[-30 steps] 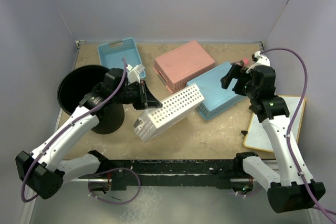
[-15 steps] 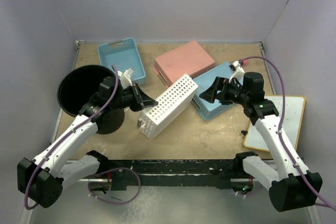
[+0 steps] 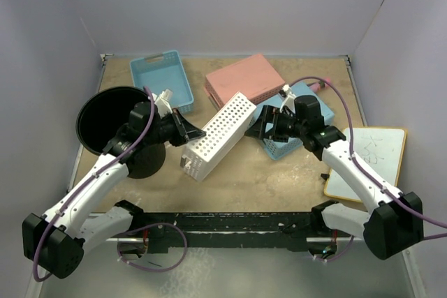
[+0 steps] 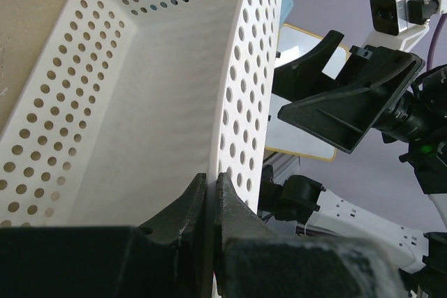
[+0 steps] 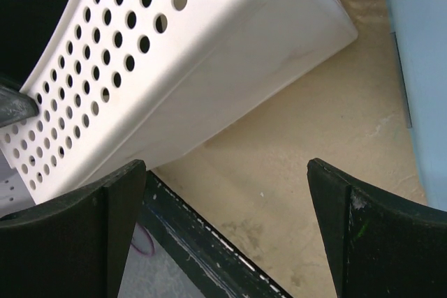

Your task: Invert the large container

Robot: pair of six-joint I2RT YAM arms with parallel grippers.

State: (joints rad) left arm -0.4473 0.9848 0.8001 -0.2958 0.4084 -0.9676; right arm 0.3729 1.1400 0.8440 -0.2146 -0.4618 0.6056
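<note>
The large container, a tall black round bin (image 3: 101, 120), stands upright at the left with its mouth facing up. My left gripper (image 3: 192, 132) reaches past it and is shut on the rim wall of the white perforated basket (image 3: 222, 130), holding it tilted off the table. In the left wrist view the fingers (image 4: 211, 179) pinch that thin wall (image 4: 140, 102). My right gripper (image 3: 260, 125) is open and empty just right of the white basket. In the right wrist view its fingers (image 5: 227, 172) are spread wide below the basket's underside (image 5: 188, 54).
A pink basket (image 3: 244, 83) lies upside down at the back middle. A blue basket (image 3: 162, 78) sits at the back left and another (image 3: 283, 141) under my right arm. A whiteboard (image 3: 367, 165) lies at the right. The black rail (image 3: 230, 225) runs along the near edge.
My left gripper has swung the white basket's far end toward the back. My right arm has moved left, close to the basket, with its jaws open.
</note>
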